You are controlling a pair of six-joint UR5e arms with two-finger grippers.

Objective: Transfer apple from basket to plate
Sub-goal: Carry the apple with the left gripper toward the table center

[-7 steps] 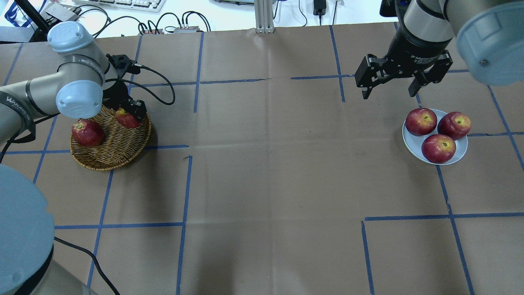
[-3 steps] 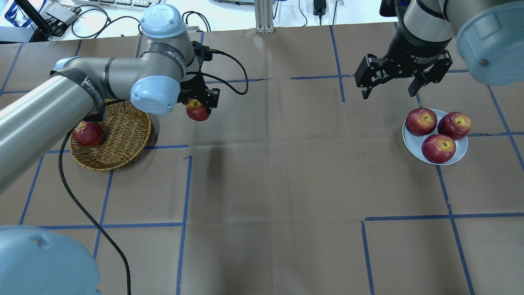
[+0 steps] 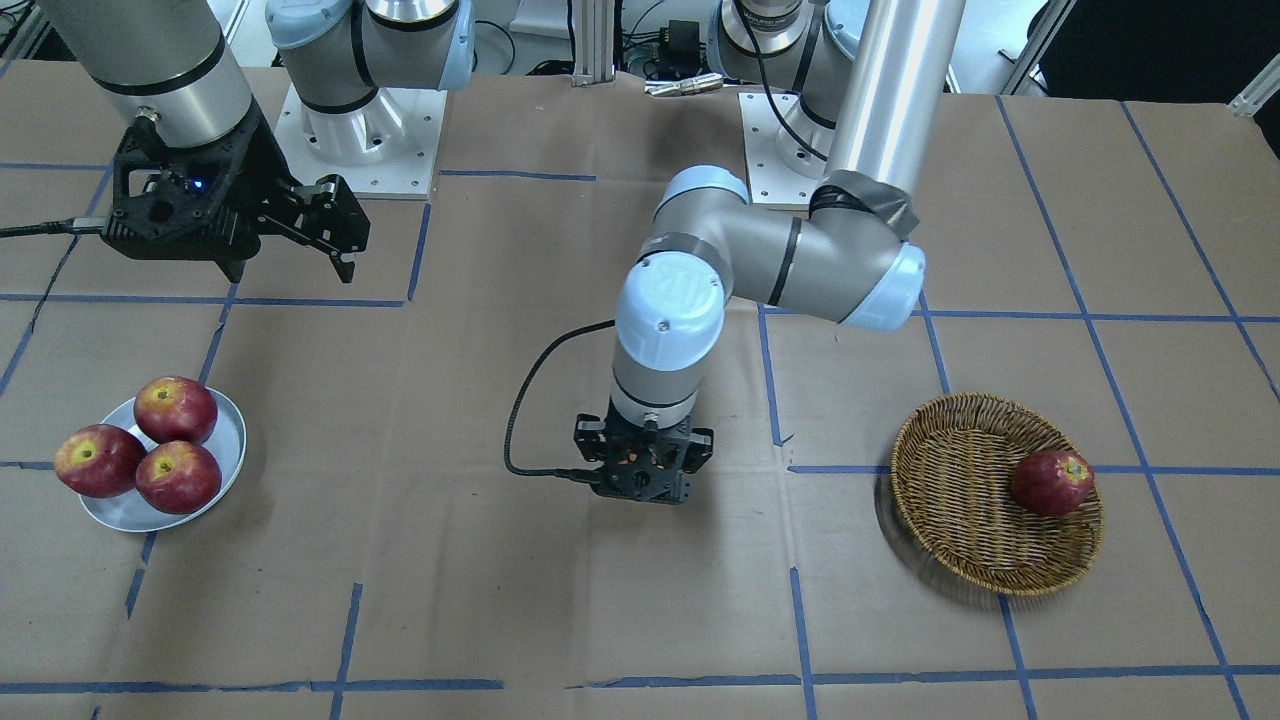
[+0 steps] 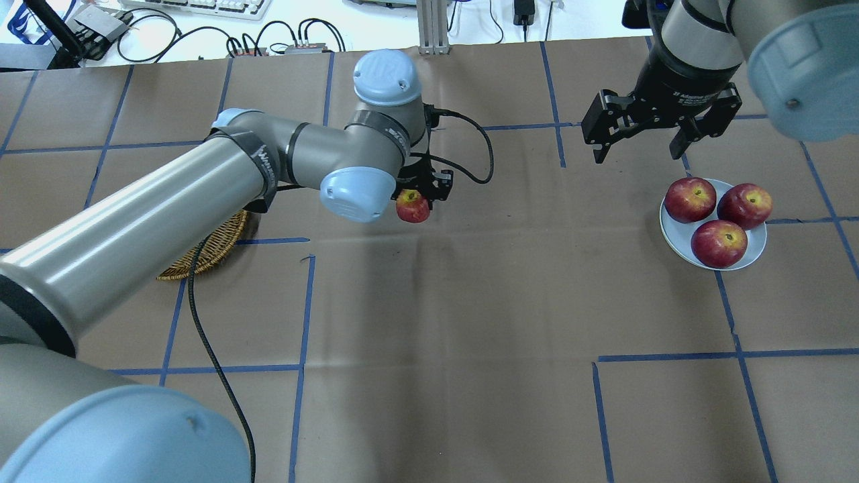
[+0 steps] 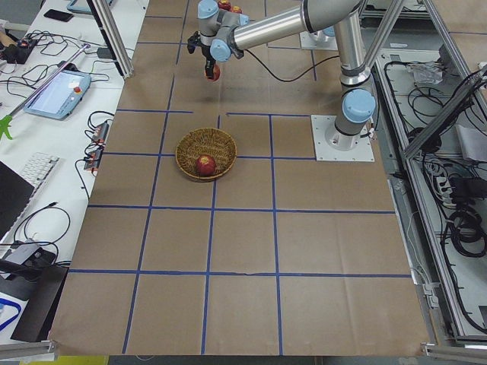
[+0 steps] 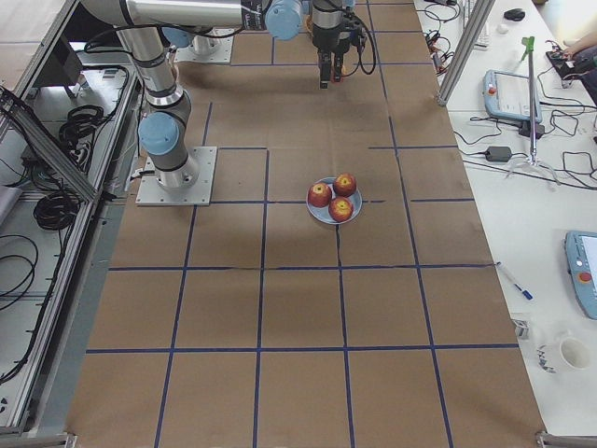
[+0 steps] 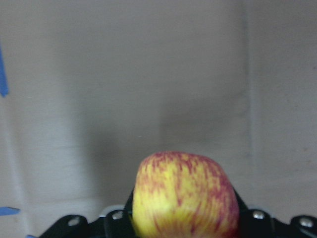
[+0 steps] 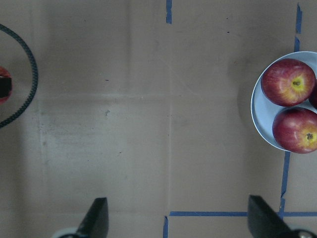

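Observation:
My left gripper (image 4: 417, 198) is shut on the apple (image 4: 413, 206), red streaked with yellow, and holds it above the middle of the table, clear of the basket (image 4: 201, 259). The left wrist view shows the apple (image 7: 183, 196) between the jaws over bare paper. In the front view the gripper (image 3: 645, 472) hides the apple. The basket (image 3: 985, 565) is at my left, the plate (image 4: 675, 233) at my far right. My right gripper (image 4: 636, 154) is open and empty, hovering just behind the plate (image 8: 258, 116).
One dark red apple (image 3: 1050, 482) lies in the basket. Three dark red apples (image 4: 719, 243) fill most of the plate (image 3: 226, 440). My left arm (image 4: 201, 181) covers most of the basket in the overhead view. Brown paper with blue tape lines covers the table.
My left gripper has lifted the apple out of the basket and carried it right, to the table's middle. The right arm has not moved.

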